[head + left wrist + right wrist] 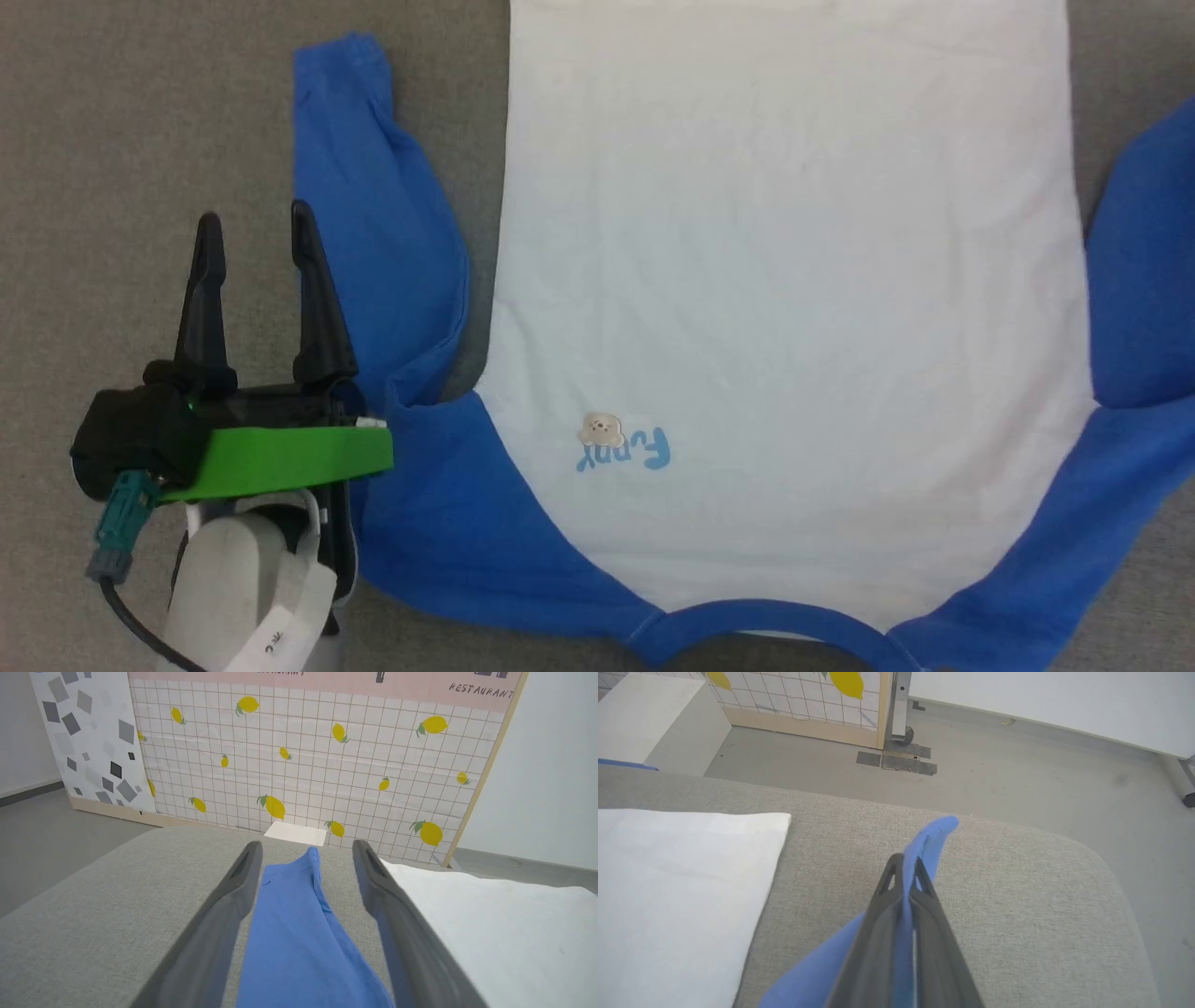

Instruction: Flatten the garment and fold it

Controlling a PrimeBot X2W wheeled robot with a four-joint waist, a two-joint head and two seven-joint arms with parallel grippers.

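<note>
So we've got the shirt (794, 280) lying flat, chest side up, on the grey fabric worktop (112, 112). In the head view the blue collar (775, 621) is down at 6 o'clock and the white body runs up toward 12. There's little light-blue lettering (625, 450) on the chest, upside down from where we look.

The left claw (254, 215) sits around 8 o'clock in that view, fingers pointing to 12 and spread wide, gripping nothing. From its own wrist camera we see the left sleeve (299, 933) running straight up between the two fingers. The fingers don't touch the cloth, they just hang over it.

The right claw (906, 858) is clenched on the other sleeve (936, 833). In its wrist view blue fabric is pinched between the closed fingers, and the cuff end pokes out past the tips toward 1 o'clock, lifted off the worktop. The white body is at 9 o'clock from there.

Behind the worktop stands a tiled panel with lemons (327, 765).
</note>
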